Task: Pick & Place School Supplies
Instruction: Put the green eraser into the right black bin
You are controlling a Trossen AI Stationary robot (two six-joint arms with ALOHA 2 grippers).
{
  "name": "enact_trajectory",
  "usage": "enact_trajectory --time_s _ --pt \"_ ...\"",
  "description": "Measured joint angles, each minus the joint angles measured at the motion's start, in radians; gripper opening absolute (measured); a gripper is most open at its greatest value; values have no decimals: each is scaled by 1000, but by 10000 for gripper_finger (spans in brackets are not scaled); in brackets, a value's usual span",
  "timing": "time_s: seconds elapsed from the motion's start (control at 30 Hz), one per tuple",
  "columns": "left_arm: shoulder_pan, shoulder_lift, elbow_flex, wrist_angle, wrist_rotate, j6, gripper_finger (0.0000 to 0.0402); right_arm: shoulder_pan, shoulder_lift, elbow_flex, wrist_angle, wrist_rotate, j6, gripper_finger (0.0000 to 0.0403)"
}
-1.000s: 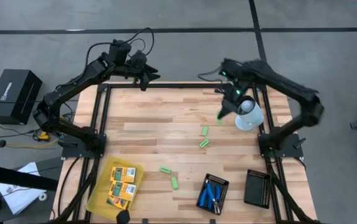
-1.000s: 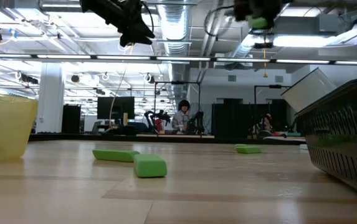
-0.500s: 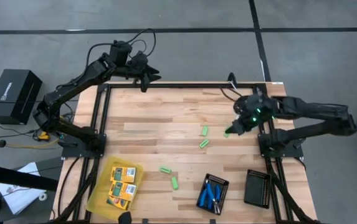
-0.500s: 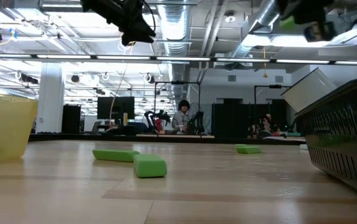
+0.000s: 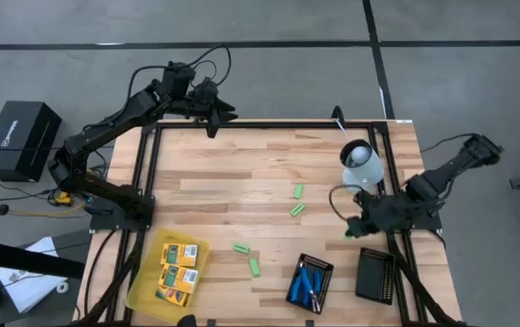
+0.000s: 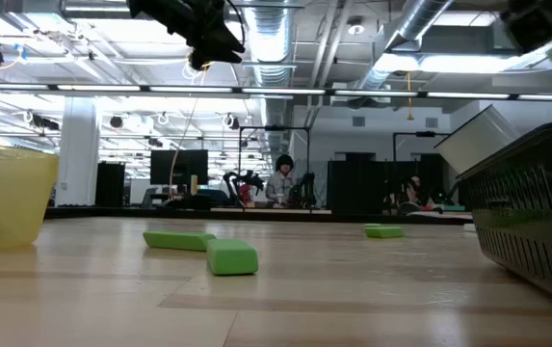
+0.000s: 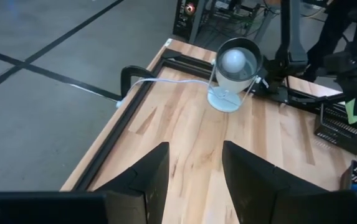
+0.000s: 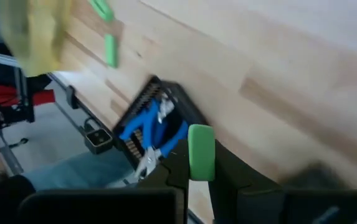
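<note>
My right gripper point(image 5: 351, 232) hangs over the table's right side, just far of the empty black ribbed tray point(image 5: 375, 274), shut on a small green block point(image 8: 201, 152). Several more green blocks point(image 5: 298, 191) point(image 5: 240, 247) lie flat on the wood. Blue-handled tools point(image 5: 309, 282) lie in the other black tray point(image 5: 321, 266). Yellow-orange packs point(image 5: 178, 268) sit in the translucent yellow tray point(image 5: 142, 289) at the near left. Over the far edge my left gripper point(image 5: 214, 111) is held high, open and with nothing between its fingers. My right gripper pinches the green block by one end point(image 8: 200, 175) between its two fingers. The block's long side runs along the fingers, and its other end sticks out past their tips. The fingers slant down toward the table. The block is clear of the wood.
A small white desk lamp point(image 5: 361, 163) stands at the right edge, far of my right gripper, with its cable on the wood. In the low view the yellow tray point(image 6: 1, 193) rises at the left and a black tray's wall point(image 6: 536, 222) at the right. Bare wood lies mid-table.
My right gripper has carried the green block from beside the lamp toward the table's near edge and downward, rolling its wrist, and now hangs just far of the empty black tray. It has stayed shut on the block throughout.
</note>
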Motion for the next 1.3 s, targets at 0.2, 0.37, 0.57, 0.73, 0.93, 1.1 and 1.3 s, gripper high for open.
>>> enact_trajectory --time_s 0.2,0.37,0.57,0.73,0.93,1.1,1.3 --pt "-22 0 0 3 0 0 140 283 43 -17 -11 124 336 23" --pt "-36 0 0 2 -3 -1 140 378 104 -19 34 112 388 23" --pt "-42 0 0 3 -2 0 140 353 233 18 24 196 369 23" --pt "-42 0 0 2 -2 -1 140 384 340 34 22 190 360 23" --pt "-42 0 0 2 -2 -4 140 473 411 34 21 180 376 23" --pt "-42 0 0 2 -2 -5 140 560 437 35 -9 127 384 23" --pt "-42 0 0 2 -6 -22 140 625 439 35 -42 78 398 23"
